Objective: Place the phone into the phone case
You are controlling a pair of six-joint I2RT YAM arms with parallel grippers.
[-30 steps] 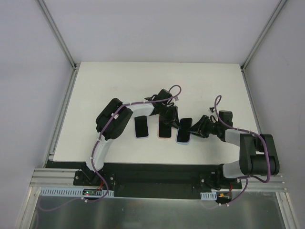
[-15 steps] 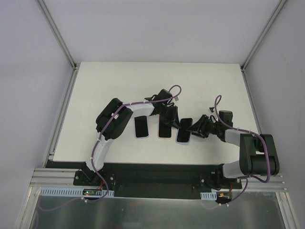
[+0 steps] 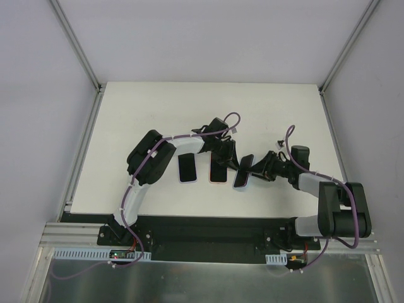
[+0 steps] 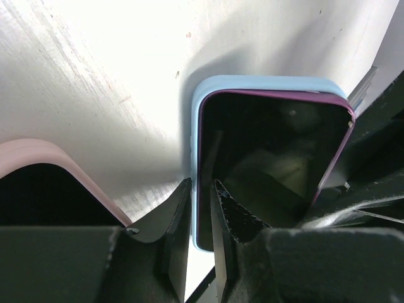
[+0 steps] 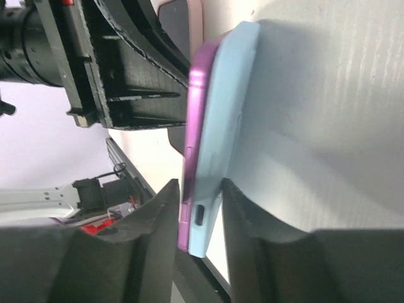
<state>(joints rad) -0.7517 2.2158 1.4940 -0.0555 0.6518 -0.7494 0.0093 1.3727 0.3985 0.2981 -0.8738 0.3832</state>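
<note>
Near the middle of the top view, your purple phone (image 3: 243,169) stands tilted on its long edge, only partly seated in the light blue case (image 5: 230,113). The right gripper (image 5: 201,192) clamps both along a long side, 1 finger on each side. The left gripper (image 4: 201,188), almost closed, pinches the long edge of the case, low in its frame.

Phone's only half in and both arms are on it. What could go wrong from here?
The purple-rimmed black phone sticks out of the light blue soft phone case along one long side; squeezing by the right end effector might pop it out.
The left end effector pinches only the case's thin side rim and may slip off.
Tilted on edge, the case could tip onto the pink-cased phone beside it.
</note>
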